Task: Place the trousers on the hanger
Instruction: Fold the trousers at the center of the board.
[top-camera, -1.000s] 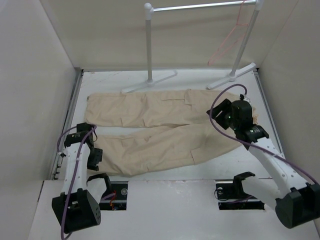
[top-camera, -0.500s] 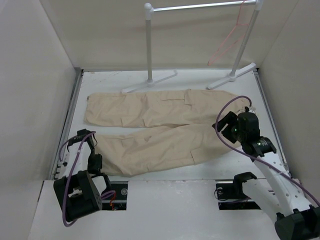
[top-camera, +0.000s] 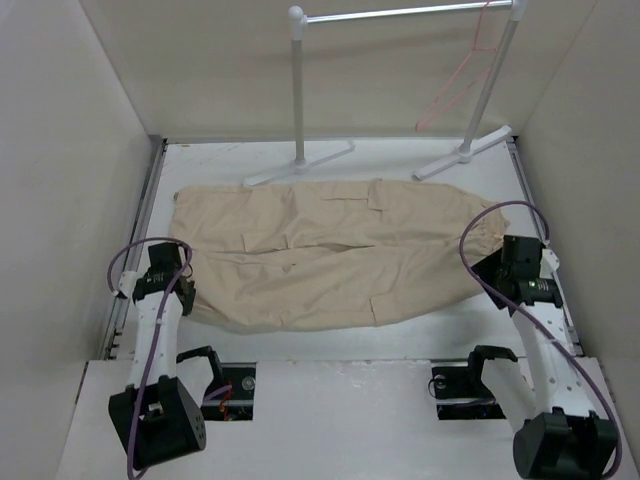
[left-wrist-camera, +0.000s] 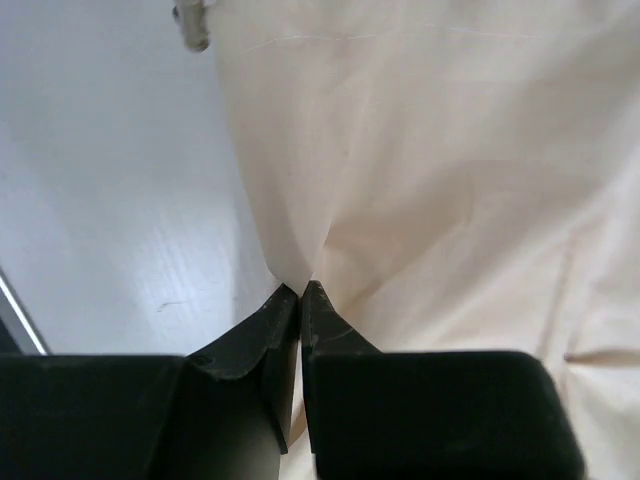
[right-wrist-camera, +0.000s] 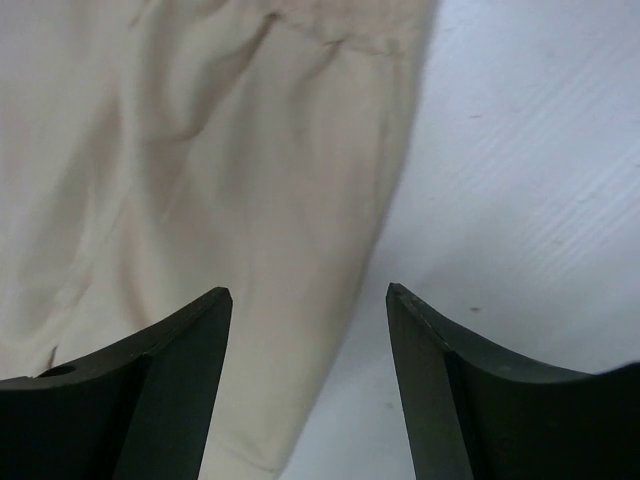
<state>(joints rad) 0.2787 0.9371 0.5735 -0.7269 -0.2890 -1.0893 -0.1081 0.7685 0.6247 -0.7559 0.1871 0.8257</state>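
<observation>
The beige trousers (top-camera: 320, 260) lie flat across the table, waist to the right and cuffs to the left. At their near left edge my left gripper (top-camera: 186, 296) is shut. In the left wrist view its tips (left-wrist-camera: 300, 286) pinch a fold of the trousers (left-wrist-camera: 450, 180), and the cloth rises from them in a peak. My right gripper (top-camera: 492, 270) stands open at the waist end. Its jaws (right-wrist-camera: 310, 295) straddle the edge of the trousers (right-wrist-camera: 200, 150) above the white table and hold nothing. The thin pink hanger (top-camera: 455, 85) hangs from the rack's bar at the back right.
A white pipe garment rack (top-camera: 297, 90) stands at the back, its feet (top-camera: 300, 165) just beyond the trousers. Beige walls close in the left, right and back sides. Bare white table (right-wrist-camera: 540, 150) shows to the right of the waist.
My left gripper has shut on the trousers' near left edge. The near leg now lies against the far one. My right arm has drawn back to the right, off the waist.
</observation>
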